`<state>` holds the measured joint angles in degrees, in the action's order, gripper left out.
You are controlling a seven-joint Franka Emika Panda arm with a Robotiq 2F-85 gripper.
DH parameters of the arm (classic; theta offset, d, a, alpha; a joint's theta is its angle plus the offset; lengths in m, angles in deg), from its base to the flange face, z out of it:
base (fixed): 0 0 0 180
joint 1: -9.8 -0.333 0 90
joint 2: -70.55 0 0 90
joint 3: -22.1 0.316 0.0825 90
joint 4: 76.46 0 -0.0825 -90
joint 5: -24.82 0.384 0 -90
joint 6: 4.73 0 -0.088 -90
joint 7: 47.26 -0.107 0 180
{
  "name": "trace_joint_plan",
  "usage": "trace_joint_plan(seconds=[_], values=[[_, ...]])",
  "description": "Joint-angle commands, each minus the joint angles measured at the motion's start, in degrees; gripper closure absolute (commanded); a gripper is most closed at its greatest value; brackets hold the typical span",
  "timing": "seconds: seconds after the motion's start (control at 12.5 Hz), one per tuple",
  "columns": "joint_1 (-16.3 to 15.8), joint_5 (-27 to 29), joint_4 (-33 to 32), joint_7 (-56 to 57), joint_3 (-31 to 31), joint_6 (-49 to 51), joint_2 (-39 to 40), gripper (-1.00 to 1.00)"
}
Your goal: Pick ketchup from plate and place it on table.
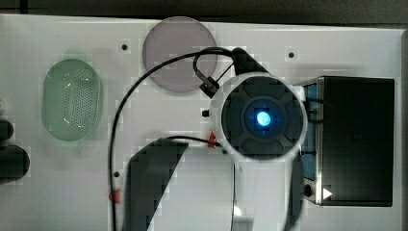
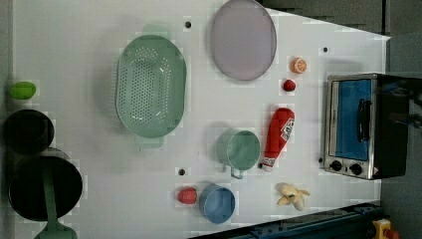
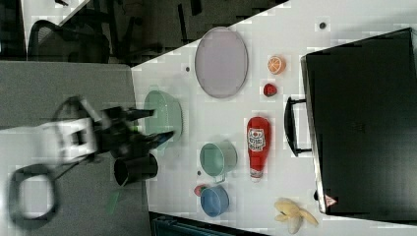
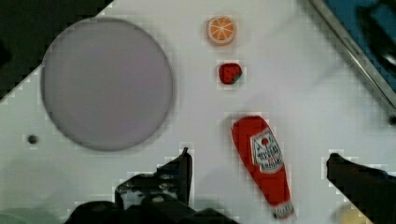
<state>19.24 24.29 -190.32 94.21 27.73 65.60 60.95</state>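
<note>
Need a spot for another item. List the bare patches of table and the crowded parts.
Free: the table just below the green basket in the left view, and the plate itself. Crowded: around the ketchup, green cup, blue dish and toaster oven.

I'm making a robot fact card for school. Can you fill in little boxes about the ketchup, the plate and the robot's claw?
ketchup: lying on its side on the table, between the green cup and the toaster oven
plate: bare, nothing on it
gripper: open, holding nothing
near the plate: orange slice and strawberry
job: looks done
</note>
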Motion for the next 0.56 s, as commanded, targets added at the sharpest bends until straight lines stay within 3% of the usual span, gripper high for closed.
trace_joint_plan(seconds=[0.08, 0.24, 0.56], values=[[-0.4, 0.1, 5.0, -8.6, -0.1, 9.3, 0.6, -1.00], [-0.4, 0.1, 8.2, -8.6, -0.1, 17.3, 0.8, -1.00], [-0.4, 0.2, 10.4, -8.6, -0.1, 17.3, 1.0, -1.00]])
